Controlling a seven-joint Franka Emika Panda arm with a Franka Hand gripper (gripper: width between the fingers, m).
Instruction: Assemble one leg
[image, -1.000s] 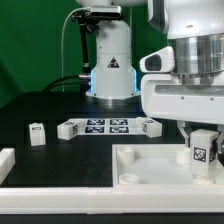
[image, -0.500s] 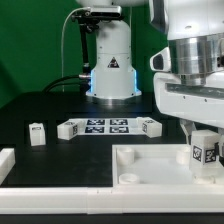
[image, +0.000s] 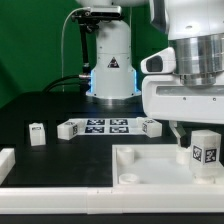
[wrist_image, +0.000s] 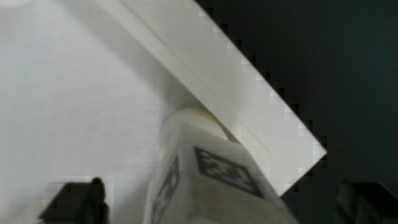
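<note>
The leg (image: 204, 152), a stubby white post with a black-and-white tag, stands upright at a corner of the white square panel (image: 150, 165), at the exterior view's right. My gripper (image: 198, 132) is directly above it, straddling its top. In the wrist view the leg (wrist_image: 214, 170) sits between the two dark fingertips (wrist_image: 75, 200), with a visible gap on each side, so the gripper (wrist_image: 219, 205) is open around the leg and not clamping it. The panel's edge (wrist_image: 231, 80) runs diagonally across that view.
A second small leg (image: 37, 133) stands at the exterior view's left. The marker board (image: 105, 127) lies in the middle, with another small tagged piece (image: 150, 126) at its end. A white part (image: 5, 160) sits at the front left. The robot base (image: 110, 70) is behind.
The leg's tag faces a slightly different way, so the leg has turned about its axis. The gripper body is still above it.
</note>
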